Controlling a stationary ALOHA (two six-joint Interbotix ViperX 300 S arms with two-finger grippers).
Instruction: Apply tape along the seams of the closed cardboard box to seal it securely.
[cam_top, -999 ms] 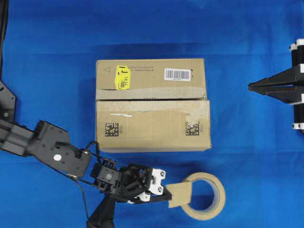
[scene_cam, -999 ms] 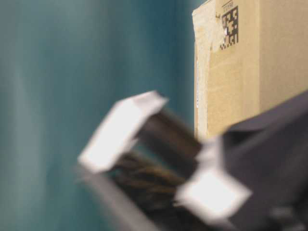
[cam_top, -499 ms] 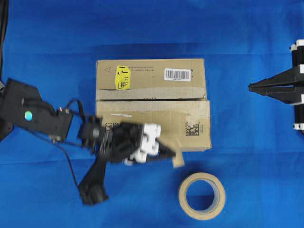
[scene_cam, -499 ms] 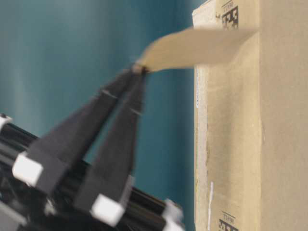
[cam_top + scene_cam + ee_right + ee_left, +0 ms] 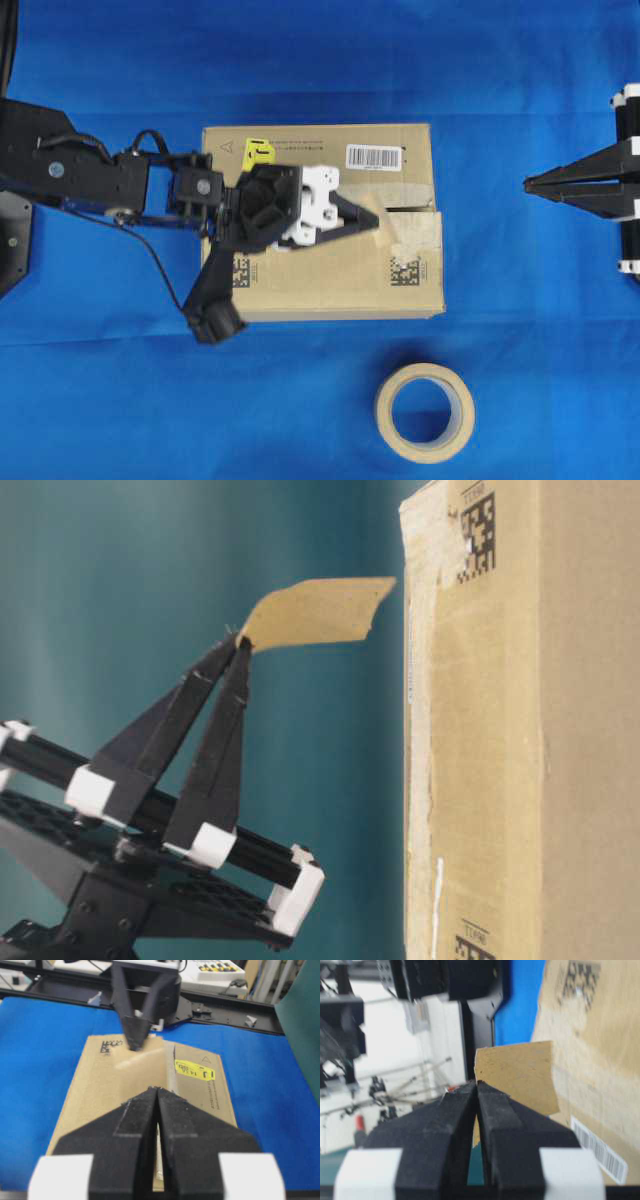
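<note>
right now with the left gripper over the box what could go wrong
1. The left gripper pinches the tape by one end only. The free end curls and hangs off the box, so it may land creased or stuck to itself.
2. It could go down askew or beside the seam instead of across it.
3. The right gripper sits shut, away from the box, so nothing steadies the box when the tape is pressed.

Bright, even light from above floods the blue table cloth, and the brown rectangular cardboard box throws a soft shadow just beyond its far edge. No glare on its matte top. At table level the box stays crisp. In both wrist views, the near black fingers blur, and the box beyond them softens.
</note>
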